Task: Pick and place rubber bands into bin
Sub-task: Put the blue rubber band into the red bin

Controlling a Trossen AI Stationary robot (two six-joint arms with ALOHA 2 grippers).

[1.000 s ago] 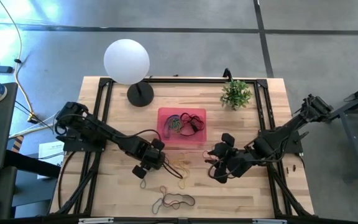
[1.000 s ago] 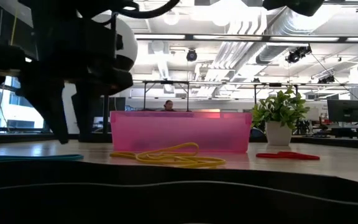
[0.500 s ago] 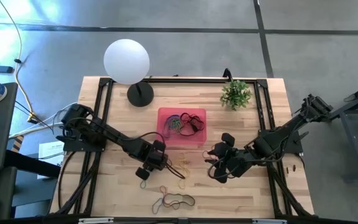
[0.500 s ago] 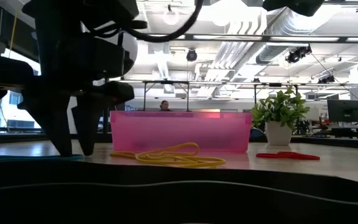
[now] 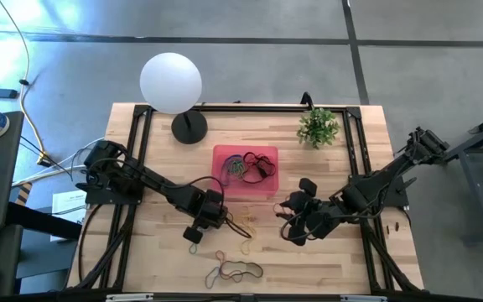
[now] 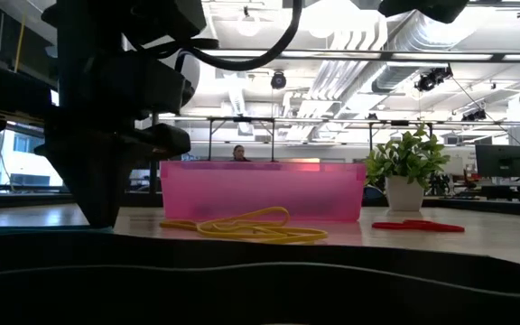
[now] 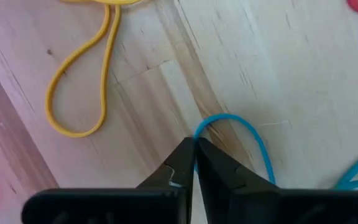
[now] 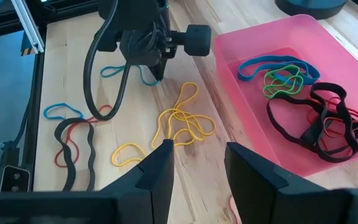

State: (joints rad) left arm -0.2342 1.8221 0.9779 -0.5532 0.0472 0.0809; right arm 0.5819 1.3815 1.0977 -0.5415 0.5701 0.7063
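L gripper [image 7: 194,152] pinches blue band [image 7: 241,134] (bare table around); R gripper [image 8: 194,158] apart.

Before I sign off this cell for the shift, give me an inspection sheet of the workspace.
Surface: wooden table, bands scattered at its front.
Job's things: pink bin holds blue, green, black and red bands; yellow bands and blue band lie outside it.
Clutter: globe lamp, potted plant.
Grippers: left gripper shut on the blue band; right gripper open, holding nothing, near the bin.
Cables: black cable loops along the left arm.
Surroundings: a person far behind the bin.
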